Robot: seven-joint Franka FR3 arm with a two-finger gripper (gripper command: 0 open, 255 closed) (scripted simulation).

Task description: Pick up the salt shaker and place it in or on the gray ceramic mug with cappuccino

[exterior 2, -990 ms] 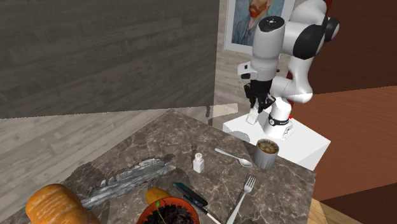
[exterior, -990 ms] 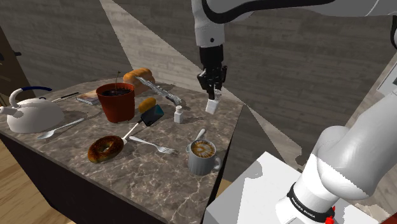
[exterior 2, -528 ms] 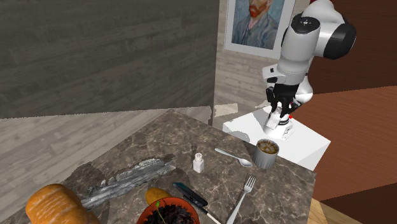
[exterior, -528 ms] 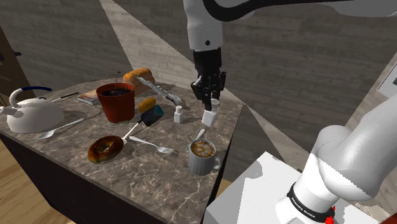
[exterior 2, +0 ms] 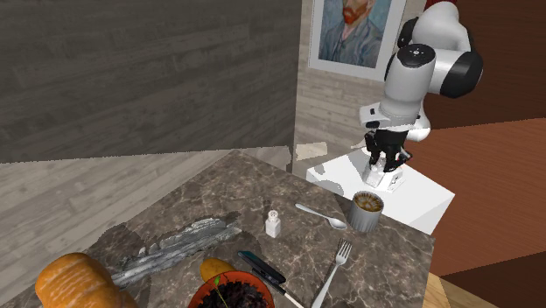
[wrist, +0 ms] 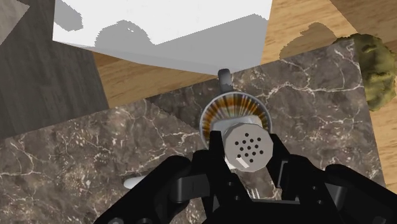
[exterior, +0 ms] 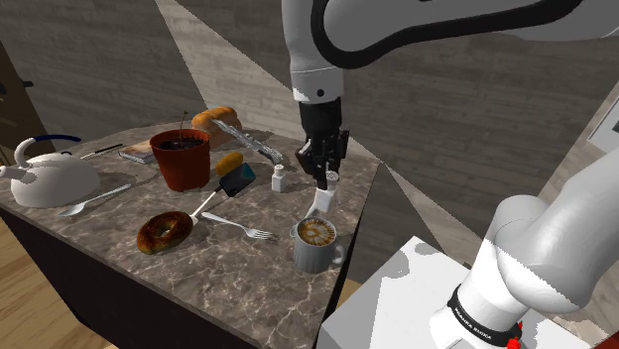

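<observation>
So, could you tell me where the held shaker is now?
In the shoulder view, the shaker hangs in the gripper above the mug, right of the other shaker.

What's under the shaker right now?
The mug sits below the shaker, its striped foam and handle showing past the cap. The shaker and end effector cover part of the mug's rim, so centring can't be judged.

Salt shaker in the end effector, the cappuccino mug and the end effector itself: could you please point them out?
salt shaker (wrist: 252, 146), wrist view, on its perforated cap.
mug (exterior: 309, 258), shoulder view, on its grey outer wall.
end effector (exterior: 324, 177), shoulder view, midway between its fingertips.
</observation>
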